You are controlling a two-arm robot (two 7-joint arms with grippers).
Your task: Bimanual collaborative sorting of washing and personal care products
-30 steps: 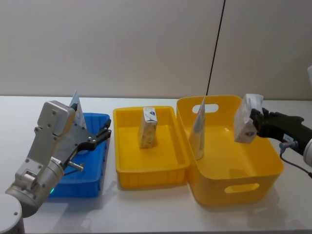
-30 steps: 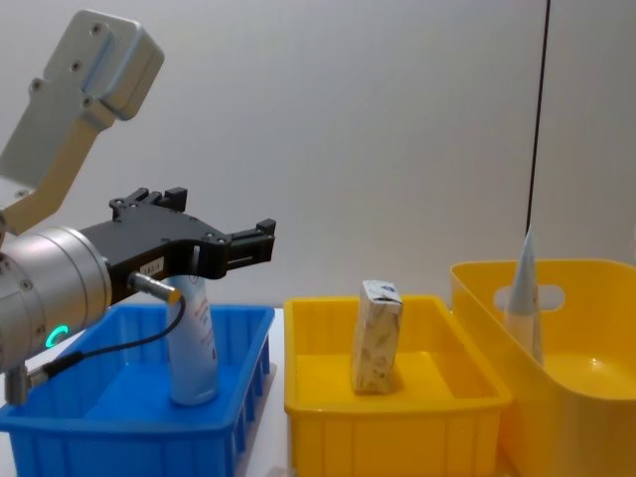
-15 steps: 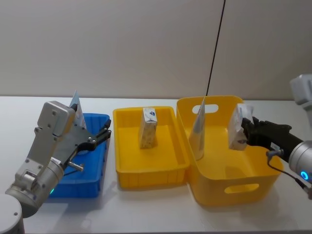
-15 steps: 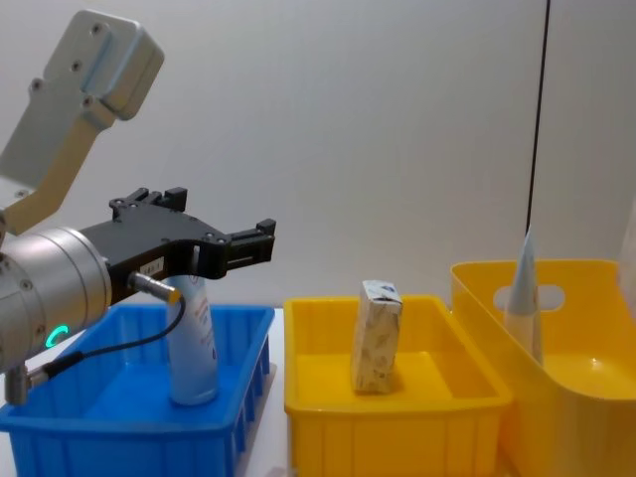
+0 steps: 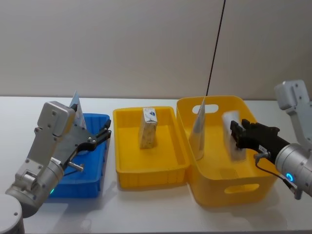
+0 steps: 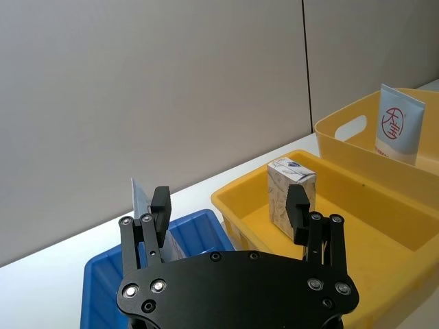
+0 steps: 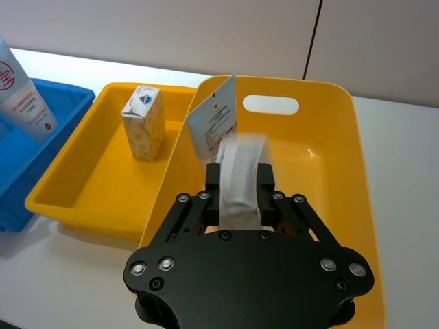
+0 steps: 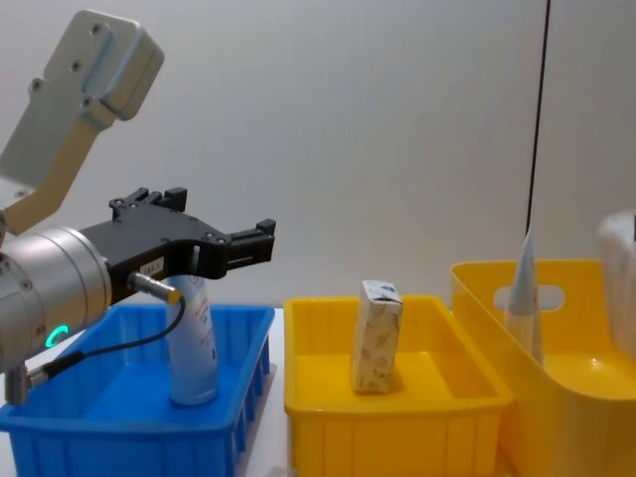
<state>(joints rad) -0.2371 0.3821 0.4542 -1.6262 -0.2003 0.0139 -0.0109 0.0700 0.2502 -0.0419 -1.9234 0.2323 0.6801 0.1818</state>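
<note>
Because tubes are sorted into the deep yellow bin (image 5: 229,187), the right tool (image 7: 239,184) hangs inside it, letting go of a tube (image 7: 241,179), beside another tube (image 5: 198,127) standing there. A carton (image 5: 147,127) stands in the shallow yellow bin (image 5: 146,173). Over the blue bin (image 8: 129,427), the left tool (image 6: 228,209) hangs wide open and empty, near a third tube (image 8: 192,343).

Head view looks down and forward over the blue bin (image 5: 92,161), shallow yellow tray (image 5: 146,161) and deep yellow bin (image 5: 229,170). Chest view sits low, side-on, close to the same bins. Left wrist view faces past its gripper (image 6: 230,205) toward tray and carton (image 6: 288,195); right wrist view looks down into the deep bin.
</note>
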